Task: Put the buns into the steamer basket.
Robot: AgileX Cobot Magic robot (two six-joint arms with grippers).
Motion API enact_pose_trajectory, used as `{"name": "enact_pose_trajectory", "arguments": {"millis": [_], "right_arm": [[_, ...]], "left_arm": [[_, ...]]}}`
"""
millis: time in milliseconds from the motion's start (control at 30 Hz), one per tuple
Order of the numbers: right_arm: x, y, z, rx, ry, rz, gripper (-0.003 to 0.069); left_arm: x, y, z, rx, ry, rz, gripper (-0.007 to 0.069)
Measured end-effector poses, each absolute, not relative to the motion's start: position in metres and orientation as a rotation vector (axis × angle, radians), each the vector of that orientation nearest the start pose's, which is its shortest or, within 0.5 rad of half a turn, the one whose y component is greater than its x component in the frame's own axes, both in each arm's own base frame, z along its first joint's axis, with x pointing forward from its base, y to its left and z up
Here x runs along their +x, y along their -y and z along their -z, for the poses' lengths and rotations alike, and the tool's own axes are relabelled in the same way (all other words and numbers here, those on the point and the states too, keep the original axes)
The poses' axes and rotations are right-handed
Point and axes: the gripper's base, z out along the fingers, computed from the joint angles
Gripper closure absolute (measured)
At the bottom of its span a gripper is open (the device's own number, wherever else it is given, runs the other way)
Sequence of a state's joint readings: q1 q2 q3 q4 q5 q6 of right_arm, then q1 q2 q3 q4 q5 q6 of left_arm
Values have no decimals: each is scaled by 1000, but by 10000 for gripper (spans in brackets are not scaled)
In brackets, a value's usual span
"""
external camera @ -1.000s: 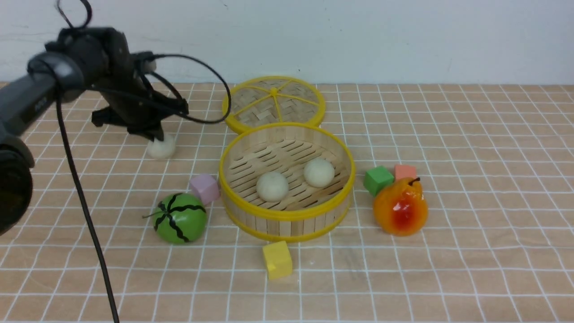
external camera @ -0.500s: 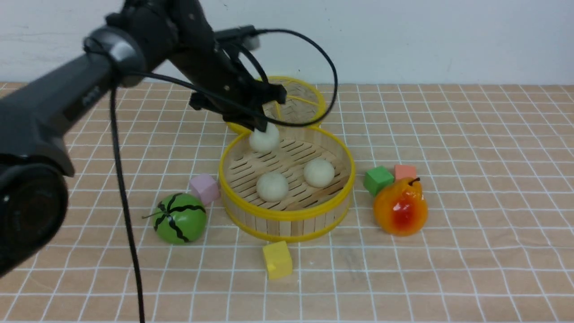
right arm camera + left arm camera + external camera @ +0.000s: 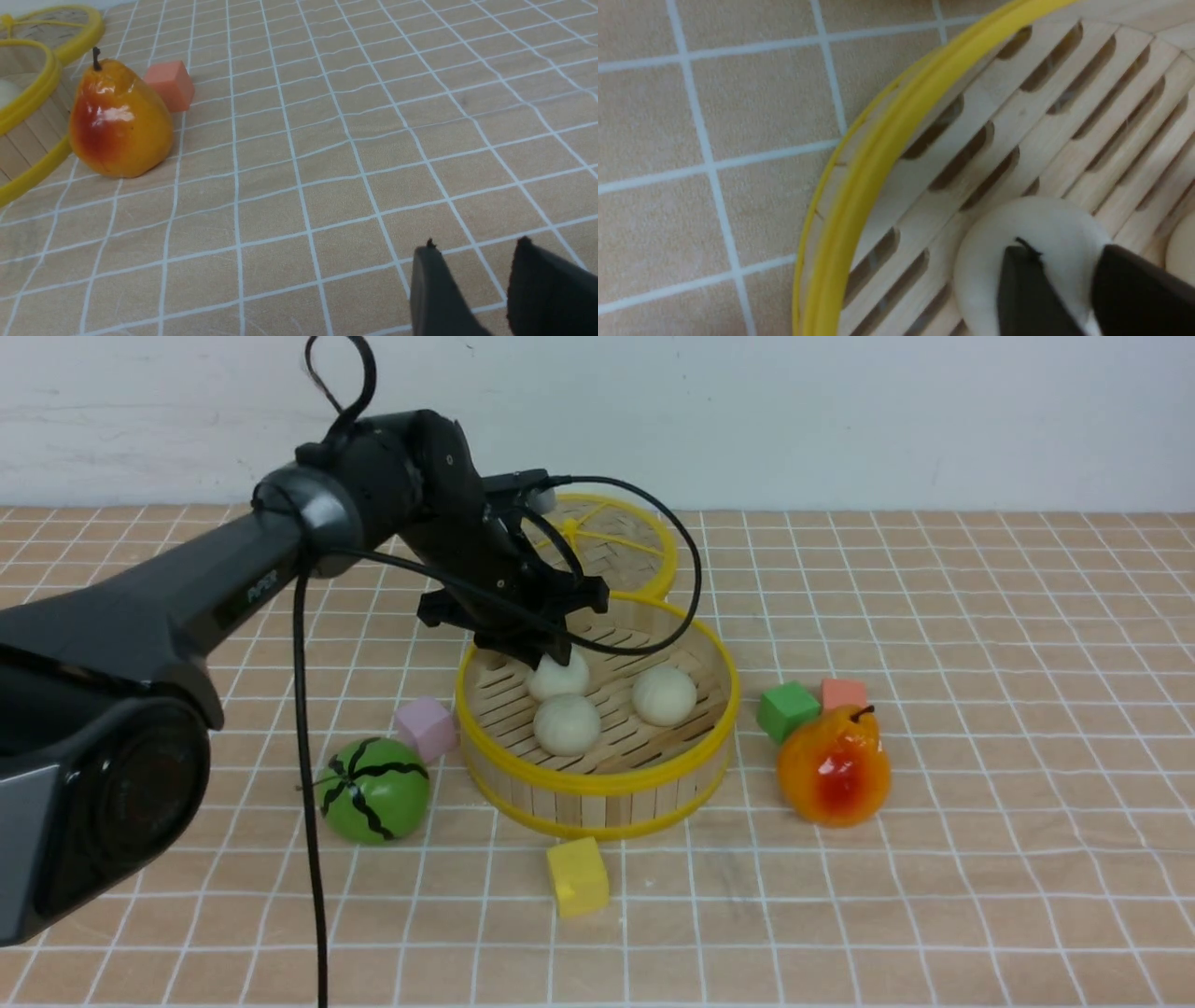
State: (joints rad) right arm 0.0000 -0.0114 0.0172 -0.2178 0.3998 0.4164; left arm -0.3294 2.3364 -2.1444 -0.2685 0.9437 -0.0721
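The round steamer basket (image 3: pixel 597 784) with yellow rims stands mid-table. Three off-white buns lie on its slatted floor: one at the back left (image 3: pixel 557 677), one in front of it (image 3: pixel 567 725), one to the right (image 3: pixel 664 695). My left gripper (image 3: pixel 551 658) reaches down into the basket over the back-left bun. In the left wrist view its fingers (image 3: pixel 1064 247) straddle that bun (image 3: pixel 1031 219), slightly parted, with the bun resting on the slats beside the rim (image 3: pixel 878 154). My right gripper (image 3: pixel 476 242) hangs open over bare table, holding nothing; the front view does not show it.
The woven lid (image 3: pixel 607 537) lies flat behind the basket. A green watermelon toy (image 3: pixel 373 791) and pink cube (image 3: pixel 426 727) sit left of the basket, a yellow cube (image 3: pixel 577 875) in front. A green cube (image 3: pixel 787 709), orange cube (image 3: pixel 844 693) and pear (image 3: pixel 834 765) are right.
The left arm carried the third bun from the table at the left, over the rim and down onto the basket floor. Its fingers have loosened around it.
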Motion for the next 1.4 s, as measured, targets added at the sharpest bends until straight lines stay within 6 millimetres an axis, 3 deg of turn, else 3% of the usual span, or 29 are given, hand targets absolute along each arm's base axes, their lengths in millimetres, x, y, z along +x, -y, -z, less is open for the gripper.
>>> {"name": "enact_pose_trajectory", "arguments": {"millis": [100, 200, 300, 500, 600, 633, 700, 800, 900, 1033, 1067, 1100, 1167, 1333, 1400], "right_arm": [[52, 8, -173, 259, -1862, -69, 418], [52, 8, -173, 259, -1862, -69, 418], [52, 8, -173, 259, -1862, -69, 418], [52, 8, -173, 259, -1862, -69, 418], [52, 8, -173, 259, -1862, -69, 418], [52, 8, -173, 259, -1862, -69, 418], [52, 8, -173, 259, -1862, -69, 418], [52, 8, -173, 259, -1862, -69, 418], [52, 8, -173, 259, -1862, -69, 418], [52, 8, -173, 259, -1862, -69, 418], [52, 8, -173, 259, -1862, -69, 418], [52, 8, -173, 259, -1862, -69, 418], [52, 8, -173, 259, -1862, -69, 418], [52, 8, -173, 259, -1862, -69, 418], [52, 8, -173, 259, -1862, -69, 418]], "left_arm": [[482, 186, -228, 219, -2650, 480, 272], [475, 184, -241, 235, -2664, 478, 204], [469, 182, -256, 246, -2665, 480, 184], [430, 164, -337, 271, -2619, 424, 195], [398, 150, -392, 257, -2531, 395, 258], [395, 149, -395, 252, -2524, 395, 264], [360, 134, -438, 230, -2429, 379, 368], [333, 123, -462, 209, -2378, 364, 449], [266, 96, -494, 180, -2295, 340, 611], [186, 67, -494, 133, -2261, 337, 638], [187, 67, -490, 133, -2275, 333, 638], [158, 57, -477, 109, -2287, 336, 638], [124, 44, -456, 89, -2272, 339, 638], [75, 27, -403, 31, -2178, 383, 638], [67, 24, -389, 2, -2178, 397, 638]]}}
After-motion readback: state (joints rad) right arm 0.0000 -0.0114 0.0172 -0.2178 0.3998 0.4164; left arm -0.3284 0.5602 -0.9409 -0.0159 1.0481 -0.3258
